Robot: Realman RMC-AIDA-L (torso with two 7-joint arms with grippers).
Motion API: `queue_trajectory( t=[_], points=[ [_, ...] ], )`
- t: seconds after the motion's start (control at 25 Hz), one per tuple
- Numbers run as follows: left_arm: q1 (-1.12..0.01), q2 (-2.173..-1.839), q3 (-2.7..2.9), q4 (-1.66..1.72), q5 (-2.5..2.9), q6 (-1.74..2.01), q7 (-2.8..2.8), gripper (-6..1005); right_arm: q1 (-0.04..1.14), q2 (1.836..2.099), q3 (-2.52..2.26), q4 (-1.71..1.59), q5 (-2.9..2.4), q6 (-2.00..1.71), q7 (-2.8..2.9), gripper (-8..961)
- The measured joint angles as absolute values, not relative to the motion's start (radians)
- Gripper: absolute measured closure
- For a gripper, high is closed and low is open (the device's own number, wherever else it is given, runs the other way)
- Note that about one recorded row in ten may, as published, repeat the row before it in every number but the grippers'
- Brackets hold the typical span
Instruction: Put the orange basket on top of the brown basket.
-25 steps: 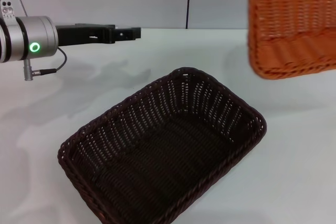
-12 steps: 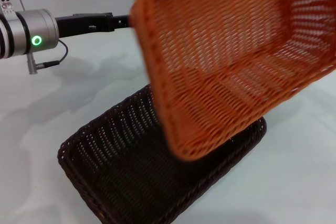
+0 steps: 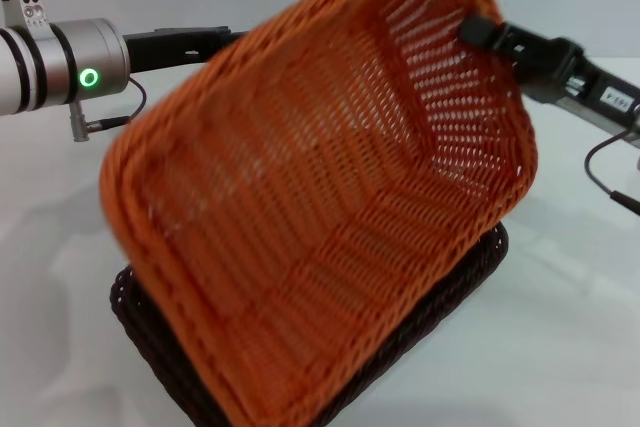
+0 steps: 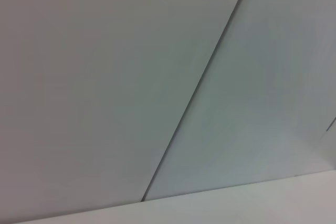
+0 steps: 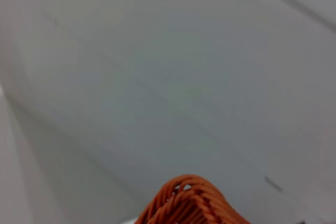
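Note:
The orange basket (image 3: pixel 320 217) hangs tilted, its open side facing me, low over the brown basket. My right gripper (image 3: pixel 473 30) is shut on its braided rim at the far right corner. A bit of that rim shows in the right wrist view (image 5: pixel 190 204). The brown basket (image 3: pixel 128 304) sits on the white table under it. Only its near-left rim and right corner show; the rest is hidden by the orange basket. My left gripper (image 3: pixel 212 43) is held out level at the back left, its tip hidden behind the orange basket.
The white table (image 3: pixel 580 347) stretches out around both baskets. A pale wall (image 4: pixel 105 77) with a dark seam stands behind the table. A cable hangs from my right arm (image 3: pixel 600 97) at the right edge.
The orange basket has swung in from the upper right, leftward and down over the brown basket, and tipped its open side toward me. My right arm has come into view. The left arm has barely moved.

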State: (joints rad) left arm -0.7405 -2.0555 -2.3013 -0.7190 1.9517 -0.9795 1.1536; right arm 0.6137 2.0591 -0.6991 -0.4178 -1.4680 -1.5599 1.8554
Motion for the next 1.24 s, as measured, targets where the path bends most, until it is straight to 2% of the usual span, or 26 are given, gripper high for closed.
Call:
queue_trajectory(
  t=[0.36, 0.6, 0.68, 0.88, 1.04, 1.16, 1.24],
  points=[
    [-0.746, -2.056, -2.302, -0.713, 1.950, -0.973, 1.156, 136, 0.596, 2.039, -0.752, -0.426, -1.470, -1.518, 1.854, 656],
    [-0.747, -2.056, -2.302, -0.710, 1.948, -0.970, 1.167, 136, 0.596, 2.011, -0.755, -0.419, -1.523, -1.480, 1.881, 457],
    [-0.749, -2.056, -2.302, -0.704, 1.947, -0.968, 1.172, 136, 0.588, 1.996, -0.742, -0.425, -1.542, -1.459, 1.899, 362],
    [-0.746, -2.056, -2.306, -0.699, 1.932, -0.966, 1.186, 136, 0.533, 1.978, -0.609, -0.445, -1.539, -1.379, 1.851, 114],
    [-0.730, -2.056, -2.312, -0.699, 1.879, -0.965, 1.222, 136, 0.498, 1.978, -0.506, -0.458, -1.532, -1.328, 1.745, 115],
    [-0.701, -2.057, -2.313, -0.698, 1.765, -0.959, 1.301, 136, 0.472, 1.993, -0.378, -0.453, -1.483, -1.268, 1.542, 115],
    [-0.680, -2.058, -2.313, -0.685, 1.675, -0.948, 1.365, 136, 0.458, 2.013, -0.304, -0.435, -1.402, -1.232, 1.357, 115]
  ],
)
